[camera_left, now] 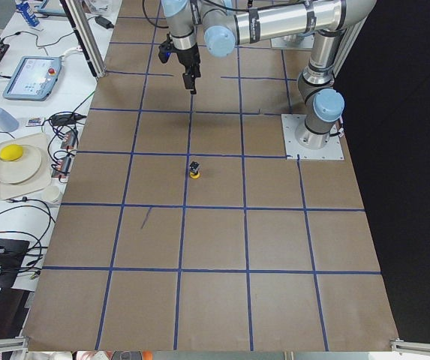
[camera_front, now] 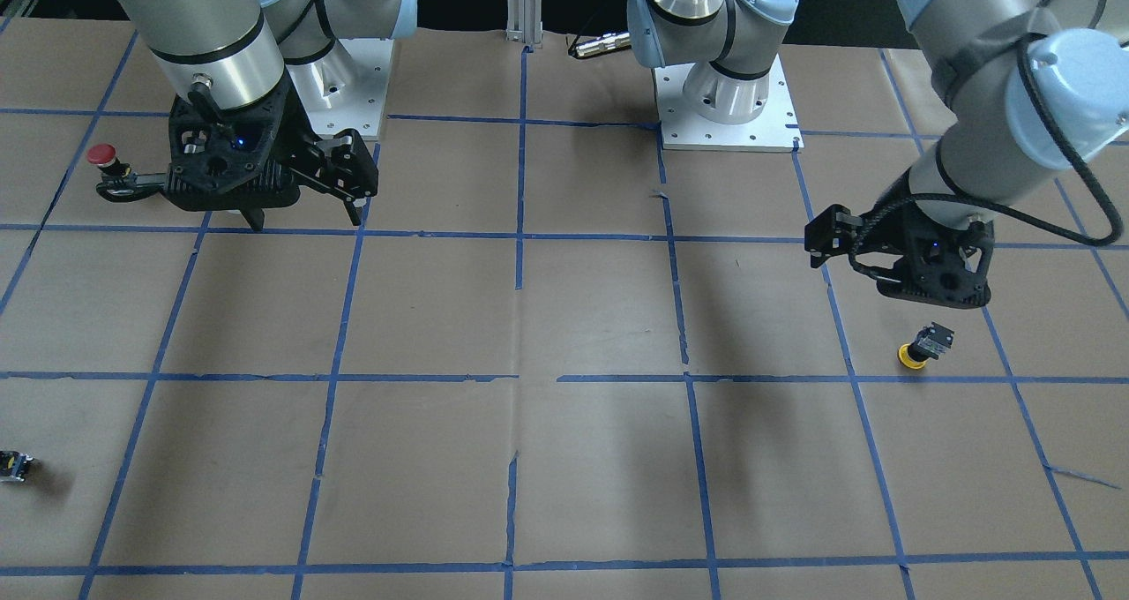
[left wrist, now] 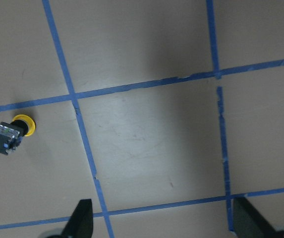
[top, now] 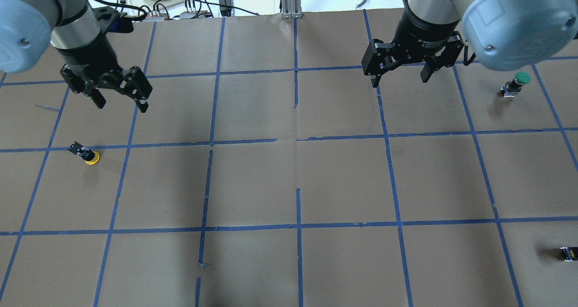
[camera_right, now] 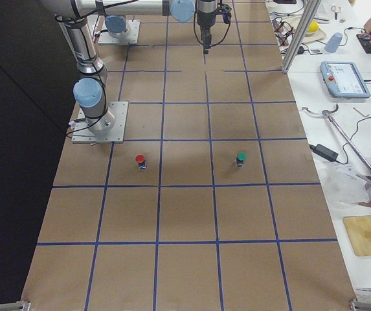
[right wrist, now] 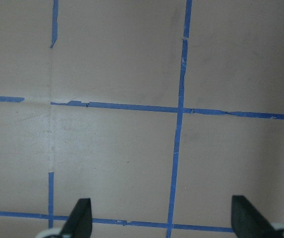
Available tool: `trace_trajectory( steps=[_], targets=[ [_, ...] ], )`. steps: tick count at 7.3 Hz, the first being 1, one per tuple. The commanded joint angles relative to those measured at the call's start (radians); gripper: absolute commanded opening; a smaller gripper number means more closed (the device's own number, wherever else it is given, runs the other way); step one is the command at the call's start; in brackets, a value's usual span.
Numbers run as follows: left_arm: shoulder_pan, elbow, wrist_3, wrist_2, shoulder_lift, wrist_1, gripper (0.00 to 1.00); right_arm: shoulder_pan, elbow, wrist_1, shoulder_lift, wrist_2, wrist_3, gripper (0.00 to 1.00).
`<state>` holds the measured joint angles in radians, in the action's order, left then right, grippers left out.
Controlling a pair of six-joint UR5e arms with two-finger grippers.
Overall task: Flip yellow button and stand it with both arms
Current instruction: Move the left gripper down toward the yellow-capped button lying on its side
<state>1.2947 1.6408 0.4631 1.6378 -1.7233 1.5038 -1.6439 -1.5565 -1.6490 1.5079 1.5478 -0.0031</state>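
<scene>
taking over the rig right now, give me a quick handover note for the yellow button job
Left claw: open, empty, above the table, apart from the yellow button.
Right claw: open, empty, far across the table.
Button: on the robot's left side, seemingly cap down, body up.
Done: nothing yet; button not gripped.
Left to do: grasp it, flip it, stand it using both claws.

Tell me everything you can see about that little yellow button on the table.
The yellow button is a small push-button switch: a round yellow cap on a boxy black-and-grey body. It seems to rest upside down, cap on the brown paper-covered table, body pointing up, perhaps slightly tilted. It sits on the robot's left side, close to a blue tape line. Only the table touches it.
</scene>
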Motion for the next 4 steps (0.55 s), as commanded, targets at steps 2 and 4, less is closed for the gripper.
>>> trace_trajectory(
  steps=[2,4],
  targets=[
    [-0.205,0.233,0.457,0.0,-0.028,-0.381,0.99,-0.001,0.0,-0.002,0.002,0.002,0.0,1.0],
    [-0.277,0.269,0.685,-0.007,-0.106,-0.543,0.99,-0.001,-0.002,0.001,0.002,0.002,0.0,1.0]
  ],
)
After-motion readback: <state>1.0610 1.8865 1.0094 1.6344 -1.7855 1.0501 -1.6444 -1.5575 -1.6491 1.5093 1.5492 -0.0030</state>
